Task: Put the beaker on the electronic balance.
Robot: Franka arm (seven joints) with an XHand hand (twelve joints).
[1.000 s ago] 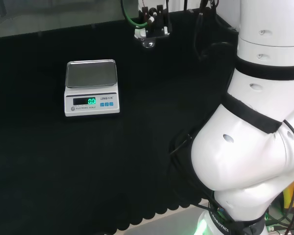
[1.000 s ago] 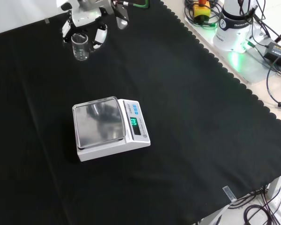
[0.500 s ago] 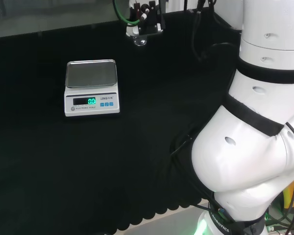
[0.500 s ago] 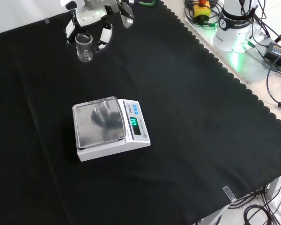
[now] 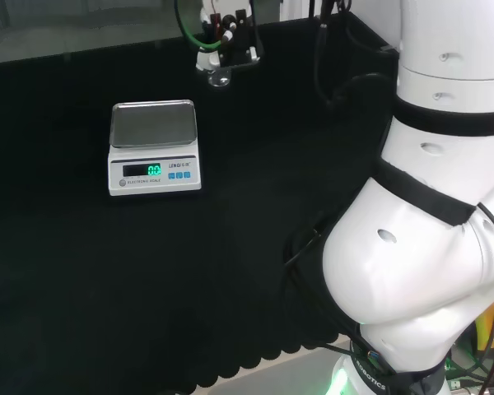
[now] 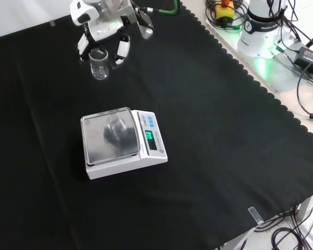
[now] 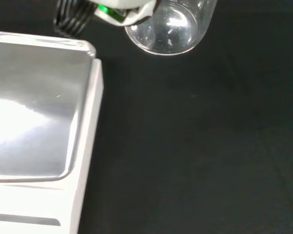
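A small clear glass beaker point(image 6: 99, 63) hangs above the cloth, held in the black and white hand point(image 6: 107, 23), whose fingers curl round it. In the head view the hand point(image 5: 228, 37) and the beaker point(image 5: 219, 77) are beyond the balance, to its right. The white electronic balance point(image 6: 122, 141) with a steel pan point(image 5: 153, 123) and a green lit display stands on the cloth, nearer the front view's camera than the beaker. The wrist view has the beaker's base point(image 7: 168, 27) close up, beside the pan's corner point(image 7: 36, 107). Nothing rests on the pan.
The arm's big white links point(image 5: 428, 206) take up the right of the head view. The arm's base point(image 6: 263, 26), cables and a lit green light stand off the cloth at the front view's top right. The cloth's scalloped edge point(image 6: 261, 91) runs along the right.
The hand has carried the beaker towards the balance: leftwards in the head view, downwards and slightly right in the front view. The balance has stayed put.
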